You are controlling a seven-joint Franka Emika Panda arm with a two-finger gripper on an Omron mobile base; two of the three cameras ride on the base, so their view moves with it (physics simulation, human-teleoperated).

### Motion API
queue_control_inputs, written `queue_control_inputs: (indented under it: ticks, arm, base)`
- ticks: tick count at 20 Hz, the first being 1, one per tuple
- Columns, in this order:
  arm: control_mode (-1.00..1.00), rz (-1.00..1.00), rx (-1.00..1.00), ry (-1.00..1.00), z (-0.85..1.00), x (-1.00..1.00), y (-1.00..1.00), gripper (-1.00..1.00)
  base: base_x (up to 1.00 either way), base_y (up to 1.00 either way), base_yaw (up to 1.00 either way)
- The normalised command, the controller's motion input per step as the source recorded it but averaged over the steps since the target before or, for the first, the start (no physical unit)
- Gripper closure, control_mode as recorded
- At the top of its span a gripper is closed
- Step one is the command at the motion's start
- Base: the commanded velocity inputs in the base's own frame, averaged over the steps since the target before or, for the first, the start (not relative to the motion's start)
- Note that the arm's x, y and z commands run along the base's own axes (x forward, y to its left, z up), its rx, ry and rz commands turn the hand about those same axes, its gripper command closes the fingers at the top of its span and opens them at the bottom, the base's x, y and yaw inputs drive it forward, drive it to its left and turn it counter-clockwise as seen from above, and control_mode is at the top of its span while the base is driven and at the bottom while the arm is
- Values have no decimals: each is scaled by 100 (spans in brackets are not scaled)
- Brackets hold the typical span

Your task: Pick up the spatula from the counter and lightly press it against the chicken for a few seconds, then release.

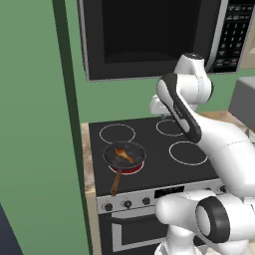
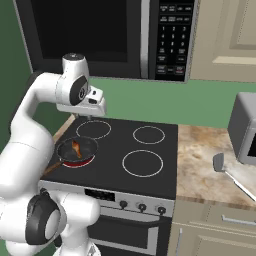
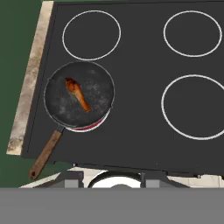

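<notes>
The gripper hangs over the stove, tips apart, holding nothing. The chicken lies in the pan. The spatula lies on the counter

Matt dark pan with wooden handle; speckled stone counter.

Stove carries 1 pan on its near-left burner; surface at right carries 1 spatula.

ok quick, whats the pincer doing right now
pincer: open, holding nothing; the spatula lies on the counter
</notes>
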Motion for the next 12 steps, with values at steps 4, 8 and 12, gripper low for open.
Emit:
queue_control_inputs:
  ticks: [4, 8, 12]
  arm:
    - [-100, 0, 0, -2, 0, -15, 0, -100]
    - [-100, -3, 0, -8, -2, -43, -6, -100]
    - [-100, -8, 2, -14, -14, -52, -35, -100]
  base:
    - [0, 0, 0]
    - [0, 0, 0]
    - [0, 0, 0]
